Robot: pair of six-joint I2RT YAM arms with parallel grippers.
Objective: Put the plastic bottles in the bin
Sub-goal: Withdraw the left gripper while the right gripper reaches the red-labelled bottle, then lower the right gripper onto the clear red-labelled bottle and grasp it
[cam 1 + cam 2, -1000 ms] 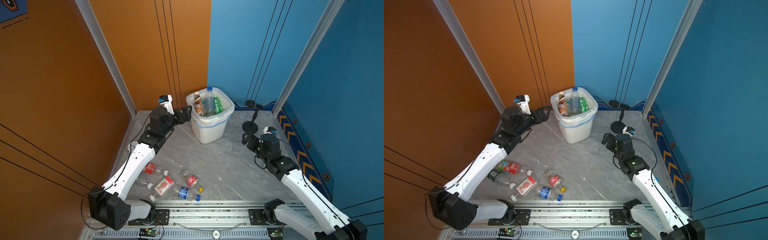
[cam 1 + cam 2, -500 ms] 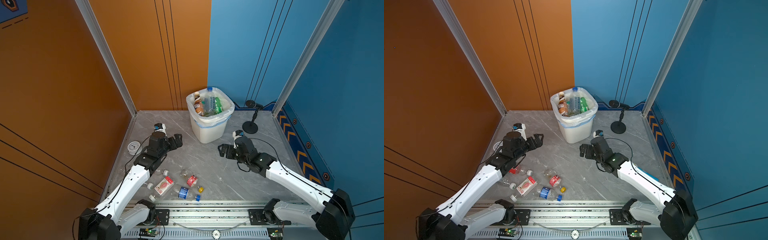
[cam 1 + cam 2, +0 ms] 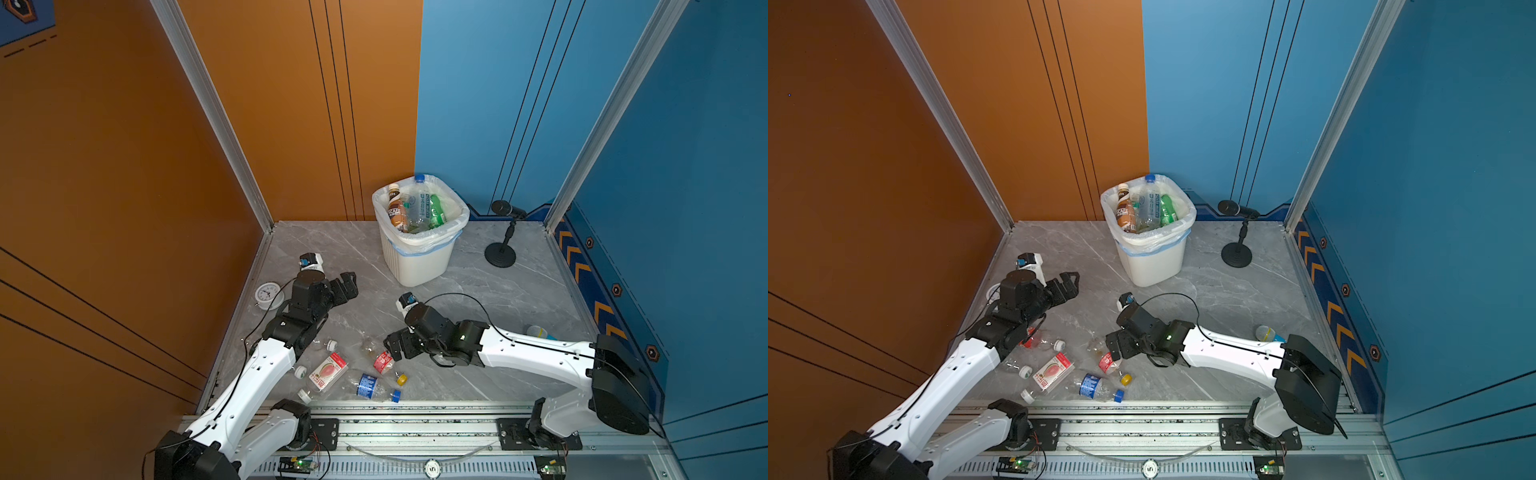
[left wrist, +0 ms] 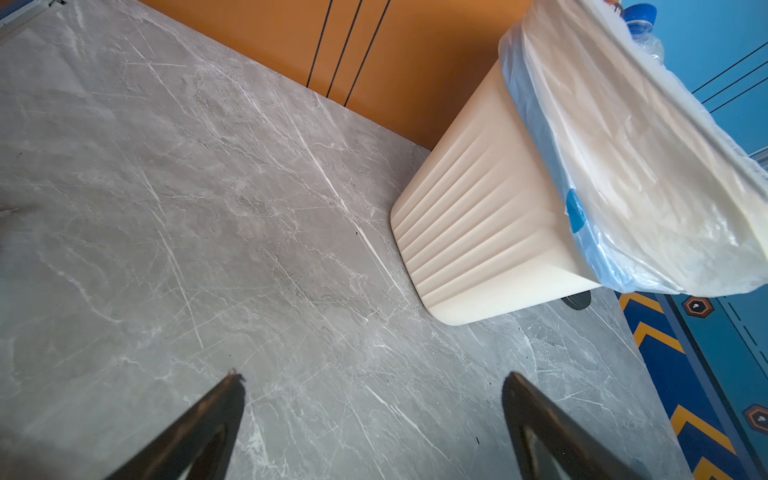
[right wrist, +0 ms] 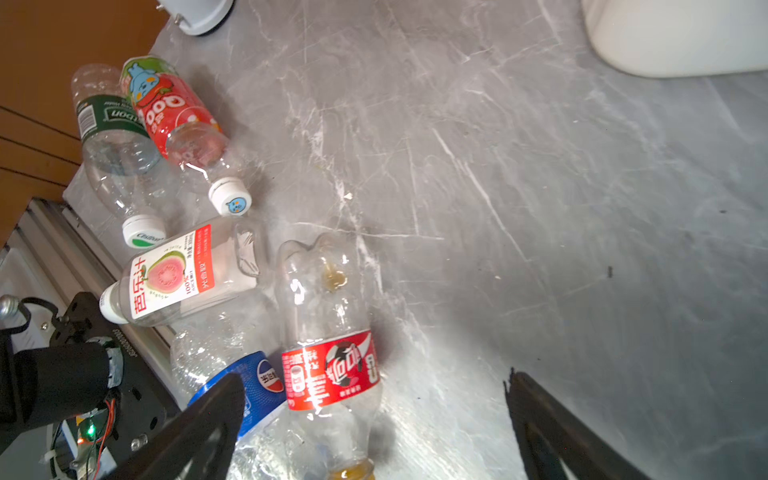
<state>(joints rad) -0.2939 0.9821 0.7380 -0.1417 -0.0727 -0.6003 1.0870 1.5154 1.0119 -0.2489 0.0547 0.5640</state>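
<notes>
Both wide open, empty: right end effector (image 3: 393, 349) over the red-labelled bottle (image 5: 330, 376) (next: lower, close); left end effector (image 3: 349, 285) idle.

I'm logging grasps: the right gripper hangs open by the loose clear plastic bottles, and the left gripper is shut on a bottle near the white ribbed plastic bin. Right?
No: the left wrist view shows the left gripper open and empty near the white ribbed plastic bin. The rest holds.

Bin (image 3: 419, 262) stands back-centre on the surface (image 3: 519, 291), some bottles (image 3: 419, 208) in it. Loose bottles (image 3: 328, 372) lie front-left, just beside my right fingers (image 5: 208, 424).
</notes>
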